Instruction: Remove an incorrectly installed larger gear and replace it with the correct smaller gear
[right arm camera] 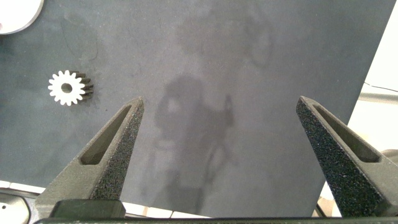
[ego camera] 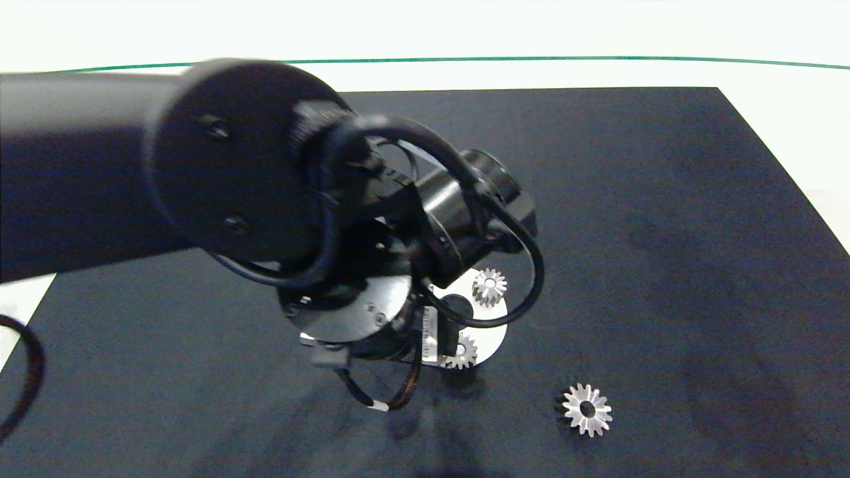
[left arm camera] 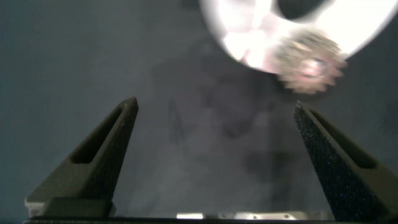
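Observation:
The larger gear (ego camera: 587,409), star-like with a dark centre, lies loose on the black mat to the right of the white round plate (ego camera: 495,320); the right wrist view also shows this gear (right arm camera: 68,88). Two small blunt-toothed gears stand on the plate, one at its far side (ego camera: 489,287) and one at its near side (ego camera: 463,352). I cannot tell which is the smaller gear of the task. My left arm hangs over the plate and hides its left part. The left gripper (left arm camera: 215,103) is open and empty over the mat, beside a small gear (left arm camera: 311,62) on the plate (left arm camera: 364,31). My right gripper (right arm camera: 219,99) is open over bare mat.
The black mat (ego camera: 664,199) covers most of the white table (ego camera: 797,113). A green line (ego camera: 531,59) runs along the far side. A dark cable loop (ego camera: 30,372) shows at the left edge. The right arm is outside the head view.

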